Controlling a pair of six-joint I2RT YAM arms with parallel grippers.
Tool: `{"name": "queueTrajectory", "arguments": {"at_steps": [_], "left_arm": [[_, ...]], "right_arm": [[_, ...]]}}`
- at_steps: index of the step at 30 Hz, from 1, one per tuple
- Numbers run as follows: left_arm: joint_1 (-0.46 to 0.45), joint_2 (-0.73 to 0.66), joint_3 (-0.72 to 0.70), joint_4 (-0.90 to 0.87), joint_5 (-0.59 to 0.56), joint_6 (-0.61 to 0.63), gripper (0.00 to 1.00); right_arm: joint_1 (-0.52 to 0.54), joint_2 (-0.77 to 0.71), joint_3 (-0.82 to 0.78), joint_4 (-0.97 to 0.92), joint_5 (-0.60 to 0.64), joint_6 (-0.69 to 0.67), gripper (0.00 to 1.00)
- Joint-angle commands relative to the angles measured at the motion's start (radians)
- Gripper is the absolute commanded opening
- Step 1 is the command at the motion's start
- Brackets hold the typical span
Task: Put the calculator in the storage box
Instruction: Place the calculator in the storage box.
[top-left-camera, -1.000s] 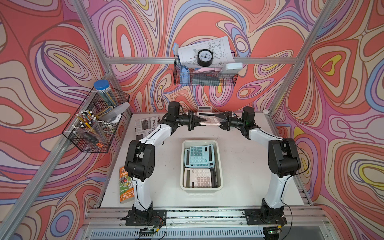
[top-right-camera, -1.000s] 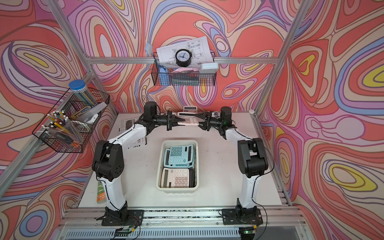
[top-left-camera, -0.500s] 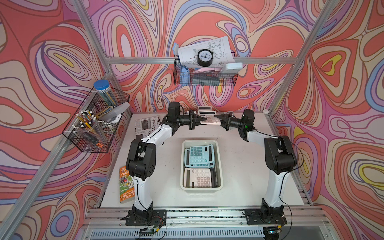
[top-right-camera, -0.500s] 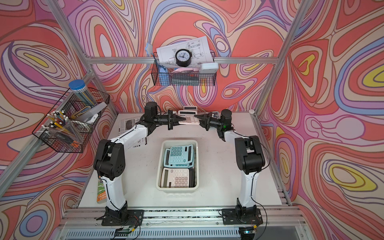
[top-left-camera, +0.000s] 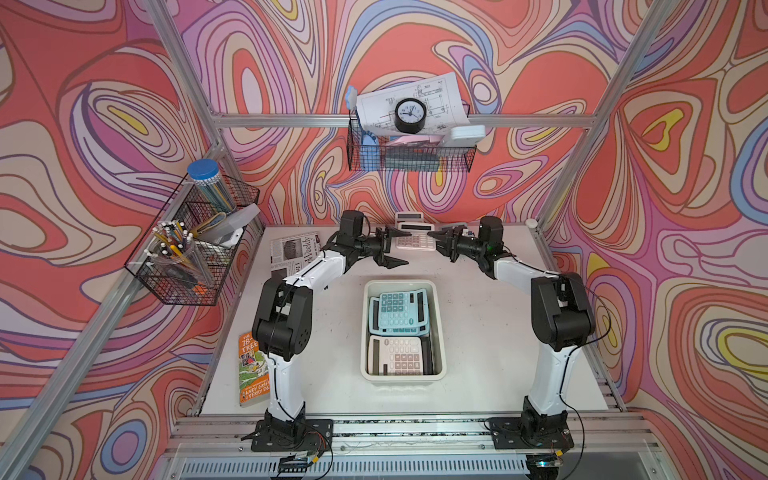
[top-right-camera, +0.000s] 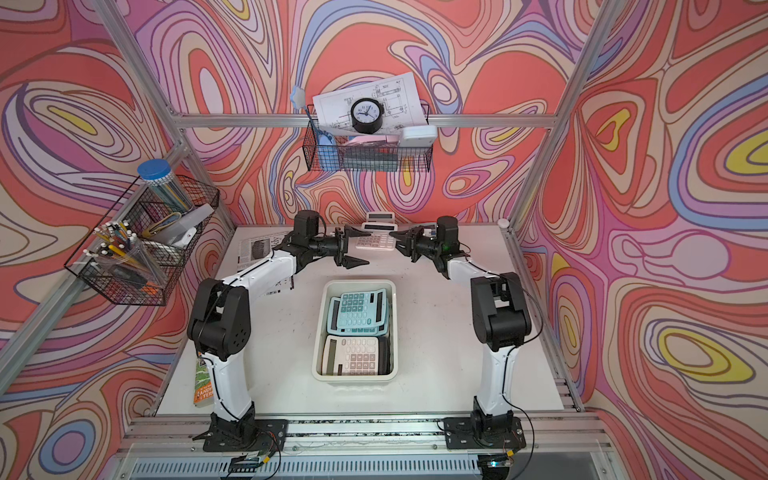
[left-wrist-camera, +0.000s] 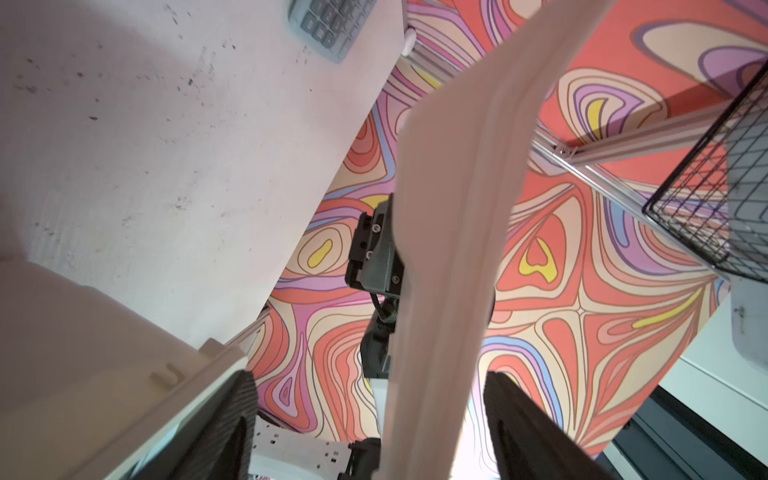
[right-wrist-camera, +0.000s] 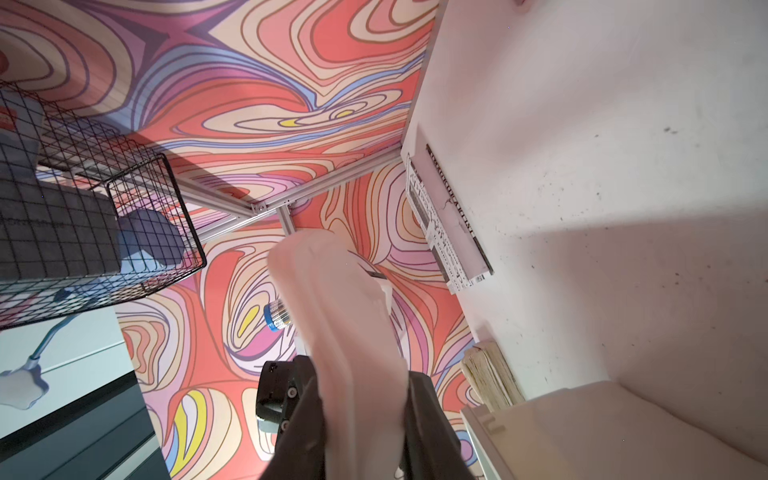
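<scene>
Both top views high, looking down, sharing whole table (top-left-camera: 478, 332), wrist views close.

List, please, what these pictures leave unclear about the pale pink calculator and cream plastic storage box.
- Pale pink calculator: edge-on, blurred in wrist views; key labels too small in top views.
- Storage box floor: covered by teal calculator and white calculator, top views.
- Grey-keyed calculator: cut by left wrist view's edge.

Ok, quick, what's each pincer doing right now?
Left pincer: open, gripping nothing.
Right pincer: closed on the pink calculator.
</scene>
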Motion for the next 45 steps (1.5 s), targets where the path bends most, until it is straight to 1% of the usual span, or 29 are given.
{"name": "queueTrajectory", "arguments": {"at_steps": [1,4,8,11,12,14,17,21,26,28,29,33,34,36,39,41,45], "left_arm": [[-0.013,-0.052,-0.005,-0.042,-0.108,-0.001,0.79],[-0.028,-0.040,0.004,-0.015,-0.140,-0.049,0.76],[-0.060,-0.020,0.032,-0.015,-0.181,-0.082,0.73],[-0.079,-0.012,0.030,-0.018,-0.216,-0.105,0.67],[-0.082,-0.010,0.025,-0.017,-0.225,-0.111,0.63],[-0.081,-0.011,0.017,-0.009,-0.248,-0.123,0.49],[-0.080,-0.006,0.024,-0.003,-0.270,-0.127,0.33],[-0.080,-0.001,0.030,-0.003,-0.287,-0.127,0.17],[-0.076,0.007,0.028,0.020,-0.294,-0.139,0.01],[-0.071,0.009,0.032,0.022,-0.294,-0.140,0.00],[-0.069,0.011,0.034,0.023,-0.292,-0.138,0.00],[-0.053,0.013,0.051,0.017,-0.259,-0.121,0.00],[-0.045,0.011,0.054,0.010,-0.242,-0.112,0.00],[-0.030,0.008,0.053,0.008,-0.198,-0.097,0.00],[-0.010,0.018,0.052,0.067,-0.091,-0.103,0.00],[-0.002,0.012,0.054,0.059,-0.027,-0.083,0.00],[0.015,-0.013,0.075,-0.050,0.085,0.026,0.00]], "right_arm": [[0.016,-0.059,0.036,-0.074,0.084,-0.076,0.00],[0.026,-0.067,0.028,-0.083,0.127,-0.080,0.00],[0.041,-0.073,0.026,-0.104,0.180,-0.086,0.00],[0.053,-0.069,0.028,-0.104,0.203,-0.080,0.00],[0.057,-0.068,0.031,-0.105,0.204,-0.080,0.00],[0.067,-0.068,0.031,-0.107,0.212,-0.078,0.00],[0.079,-0.069,0.021,-0.111,0.215,-0.068,0.00],[0.084,-0.078,-0.002,-0.093,0.221,-0.047,0.00],[0.084,-0.092,-0.004,-0.106,0.223,-0.049,0.00],[0.084,-0.096,-0.005,-0.116,0.223,-0.053,0.00],[0.084,-0.098,-0.007,-0.118,0.223,-0.055,0.04],[0.080,-0.111,-0.011,-0.157,0.213,-0.088,0.41],[0.076,-0.115,-0.005,-0.187,0.208,-0.109,0.48],[0.065,-0.121,0.012,-0.257,0.197,-0.163,0.58],[0.060,-0.126,0.042,-0.347,0.165,-0.233,0.69],[0.060,-0.118,0.076,-0.413,0.128,-0.289,0.71],[0.044,-0.079,0.195,-0.683,0.063,-0.498,0.73]]}}
